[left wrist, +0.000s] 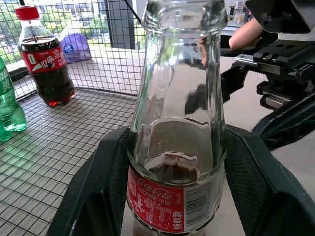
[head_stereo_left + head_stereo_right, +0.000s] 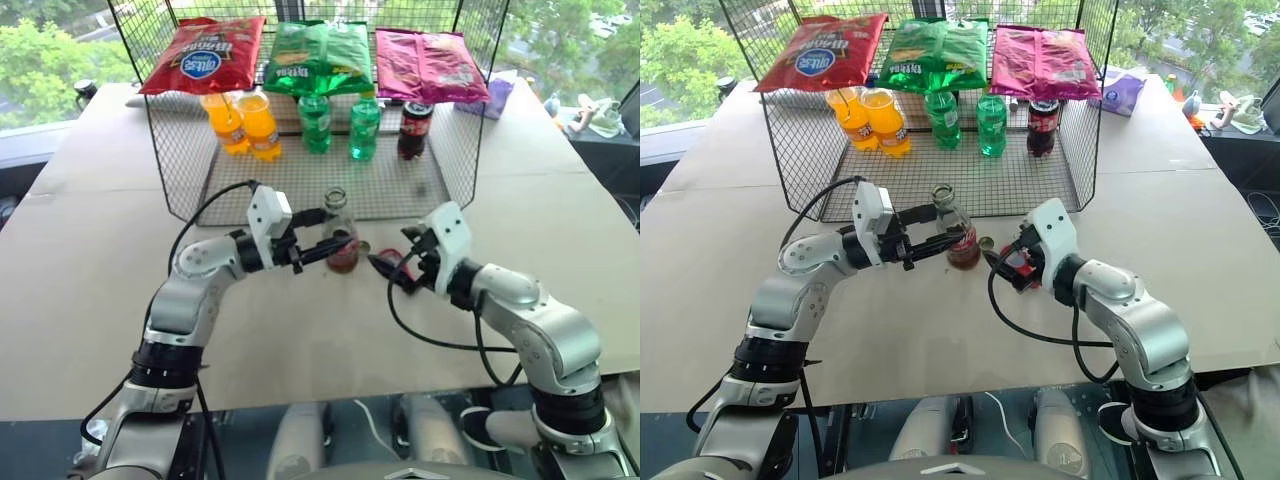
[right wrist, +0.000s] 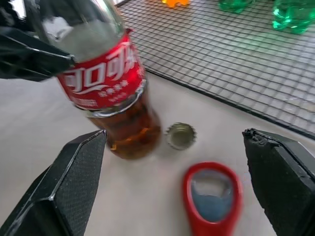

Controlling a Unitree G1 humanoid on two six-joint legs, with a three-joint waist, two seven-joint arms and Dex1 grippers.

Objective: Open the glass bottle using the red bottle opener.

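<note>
The glass bottle (image 2: 340, 232) stands upright on the table in front of the wire rack, with dark liquid low in it, a red label and no cap on its mouth. My left gripper (image 2: 335, 246) is shut on the glass bottle (image 1: 177, 123) at label height, one finger on each side. A loose metal cap (image 3: 180, 135) lies on the table beside the bottle's base. The red bottle opener (image 3: 212, 199) shows flat over the table, below my right gripper (image 3: 174, 147). That gripper (image 2: 388, 266) is open just right of the bottle, with nothing between its fingers.
A wire rack (image 2: 300, 185) stands behind the bottle, holding orange bottles (image 2: 245, 125), green bottles (image 2: 340, 122) and a dark cola bottle (image 2: 414, 128), with snack bags (image 2: 318, 55) on top. A purple bag (image 2: 497, 95) lies at the back right. A person's arm (image 1: 246, 32) shows beyond.
</note>
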